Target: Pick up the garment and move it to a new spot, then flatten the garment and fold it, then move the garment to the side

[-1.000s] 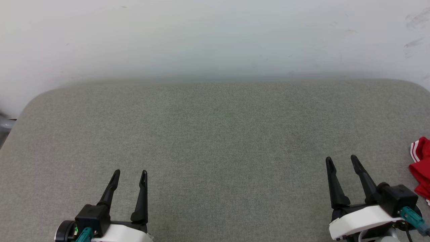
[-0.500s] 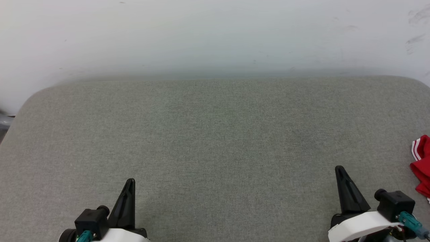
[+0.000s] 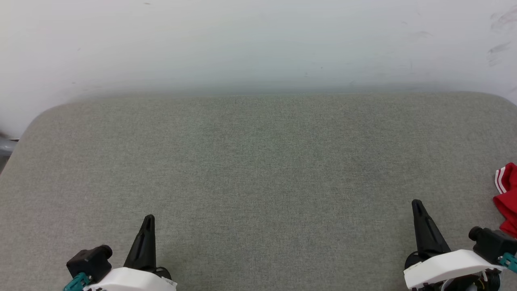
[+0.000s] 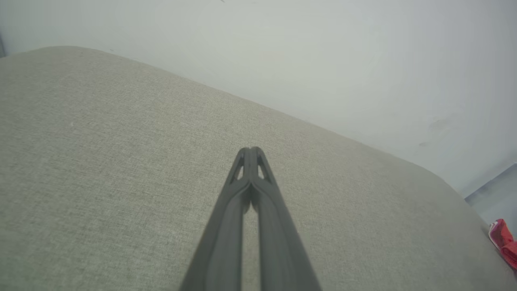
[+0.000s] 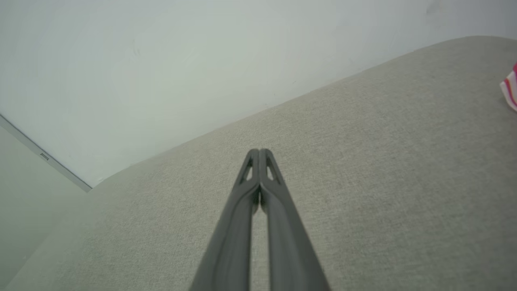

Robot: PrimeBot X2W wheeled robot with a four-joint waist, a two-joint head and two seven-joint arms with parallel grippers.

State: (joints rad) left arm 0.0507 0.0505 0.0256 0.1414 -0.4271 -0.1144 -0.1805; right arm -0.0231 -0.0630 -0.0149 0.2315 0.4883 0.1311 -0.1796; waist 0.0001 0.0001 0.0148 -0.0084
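Note:
The garment [image 3: 508, 194], red with white-and-red striped trim, lies bunched at the far right edge of the head view, mostly cut off by the frame. A small red piece of the garment [image 4: 503, 242] shows at the right edge of the left wrist view, and its striped trim [image 5: 511, 89] at the right edge of the right wrist view. My left gripper [image 3: 148, 220] is shut and empty at the lower left, far from the garment. My right gripper [image 3: 416, 205] is shut and empty at the lower right, a short way left of the garment. Both wrist views show the fingertips [image 4: 251, 152] [image 5: 259, 153] pressed together.
A wide grey-green fabric surface [image 3: 258, 161] with rounded far corners spreads before me. A pale wall [image 3: 258, 44] stands right behind it. A strip of floor [image 4: 494, 194] shows past the surface's right end.
Both grippers went from open to shut, with nothing between the fingers. Both arms drew back slightly toward the bottom edge. The garment stayed where it was.

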